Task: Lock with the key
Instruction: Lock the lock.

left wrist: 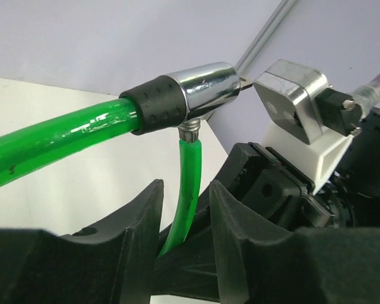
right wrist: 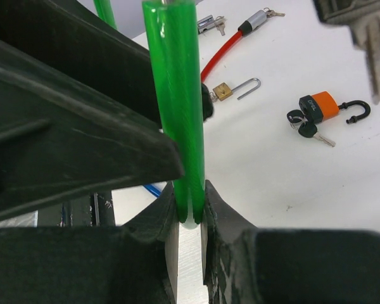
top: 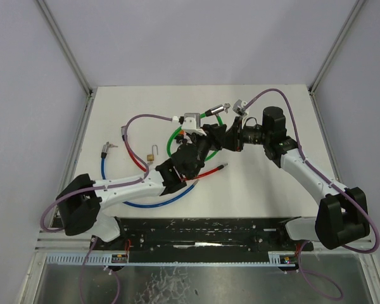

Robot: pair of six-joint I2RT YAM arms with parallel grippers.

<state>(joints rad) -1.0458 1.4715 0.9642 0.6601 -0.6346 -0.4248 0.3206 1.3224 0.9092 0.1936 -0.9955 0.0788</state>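
Observation:
A green cable lock [top: 170, 140] is held up over the middle of the table. Its chrome head [left wrist: 206, 88] with a black collar shows close in the left wrist view, with a small key stub [left wrist: 245, 81] at its end. My right gripper [right wrist: 190, 206] is shut on the green cable [right wrist: 175, 95], which stands upright between its pads. My left gripper [left wrist: 185, 209] is open; a thin length of green cable [left wrist: 189, 183] runs down behind the gap without touching either finger. In the top view both grippers meet near the lock, left [top: 196, 147] and right [top: 210, 134].
An orange padlock [right wrist: 318, 107] with keys, a small brass padlock [right wrist: 223, 90] and a red cable lock [right wrist: 223, 52] lie on the table. A blue cable [top: 123, 183] lies at the left. The right wrist camera [left wrist: 297, 101] hangs close to the lock head.

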